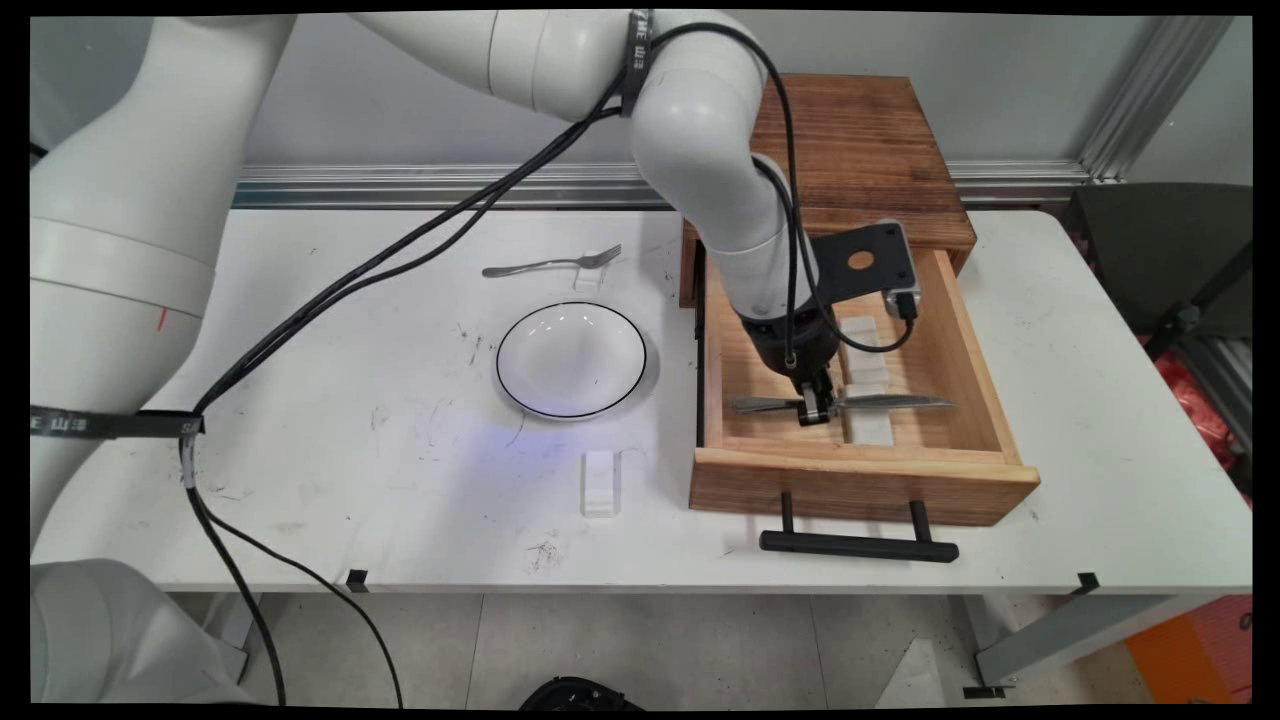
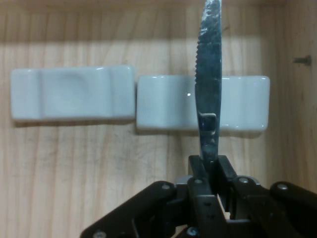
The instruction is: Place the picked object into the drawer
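jaws (image 2: 210, 171) clamped on silver serrated table knife (image 2: 208, 84) | knife inside open wooden drawer (image 1: 965, 375), blade over white ceramic rest (image 2: 237, 101) ahead of jaws, contact unclear | second rest (image 2: 73, 92) beside | fork (image 1: 552, 264), black-rimmed white plate (image 1: 571, 359) out on desk (image 1: 380, 450)

The knife (image 2: 209, 89) tip runs off the hand view's top edge; the hand (image 1: 816, 405) hides its middle.

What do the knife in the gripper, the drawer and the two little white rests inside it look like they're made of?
Knife: polished metal, likely steel; it gleams and its edge is serrated. Drawer: pale, unpainted wood with visible grain, and a black, probably metal, bar handle. Rests: glossy white, probably glazed ceramic, possibly plastic. The gripper is shut on the knife.
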You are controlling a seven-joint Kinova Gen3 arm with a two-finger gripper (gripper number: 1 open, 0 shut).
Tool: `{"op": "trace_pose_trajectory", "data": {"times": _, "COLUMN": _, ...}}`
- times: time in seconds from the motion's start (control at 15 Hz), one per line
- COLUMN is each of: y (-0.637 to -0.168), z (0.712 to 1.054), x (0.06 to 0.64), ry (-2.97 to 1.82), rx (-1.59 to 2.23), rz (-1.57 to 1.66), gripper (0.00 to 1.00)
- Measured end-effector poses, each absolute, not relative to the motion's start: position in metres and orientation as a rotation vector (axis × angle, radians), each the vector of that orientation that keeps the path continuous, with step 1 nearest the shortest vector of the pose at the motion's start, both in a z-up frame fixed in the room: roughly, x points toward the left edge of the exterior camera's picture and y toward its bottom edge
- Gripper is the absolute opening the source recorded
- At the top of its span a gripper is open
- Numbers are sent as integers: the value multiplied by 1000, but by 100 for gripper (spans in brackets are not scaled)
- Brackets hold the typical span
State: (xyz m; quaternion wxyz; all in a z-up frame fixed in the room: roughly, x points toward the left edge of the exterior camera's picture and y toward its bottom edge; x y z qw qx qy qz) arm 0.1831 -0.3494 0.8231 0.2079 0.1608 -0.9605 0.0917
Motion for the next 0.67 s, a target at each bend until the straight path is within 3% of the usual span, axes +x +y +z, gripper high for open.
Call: {"op": "trace_pose_trajectory", "data": {"times": 0.67, "y": -351, "z": 806, "x": 180, "ry": -2657, "rx": 461, "rz": 250, "gripper": 0}}
